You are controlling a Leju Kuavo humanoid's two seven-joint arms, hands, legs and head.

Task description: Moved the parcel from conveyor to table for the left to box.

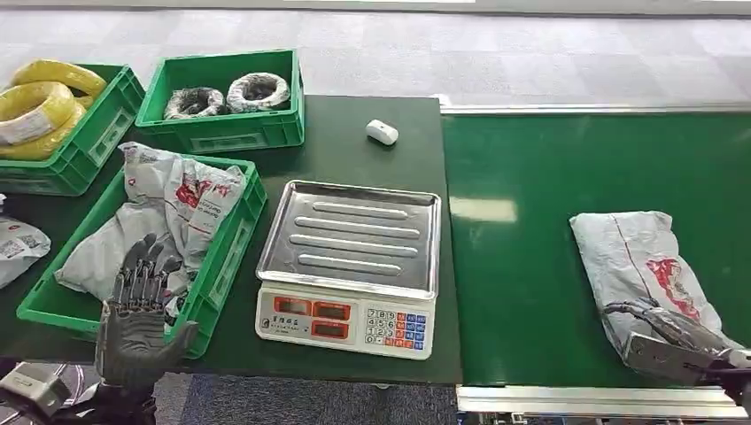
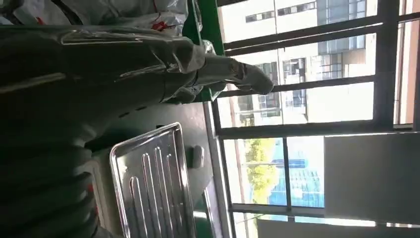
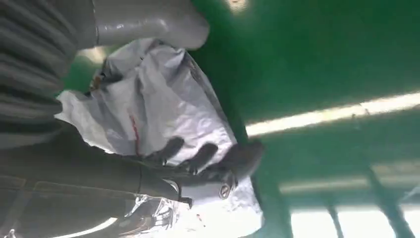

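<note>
A grey parcel (image 1: 642, 261) with red print lies flat on the green conveyor (image 1: 531, 221) at the right. My right hand (image 1: 669, 343) is at the parcel's near end. In the right wrist view its dark fingers (image 3: 198, 158) stretch out across the parcel (image 3: 158, 104) and the thumb (image 3: 148, 22) stands off on the other side, so nothing is gripped. My left hand (image 1: 142, 310) is raised with its fingers spread and empty, at the near edge of a green crate (image 1: 226, 252) that holds several grey parcels (image 1: 168, 204).
A scale with a steel tray (image 1: 354, 235) stands on the dark table (image 1: 354, 150) between crate and conveyor. Behind are a crate of yellow cable coils (image 1: 40, 106), a crate of wire coils (image 1: 226, 93) and a small white object (image 1: 382, 132). Another parcel (image 1: 13, 248) lies at the left edge.
</note>
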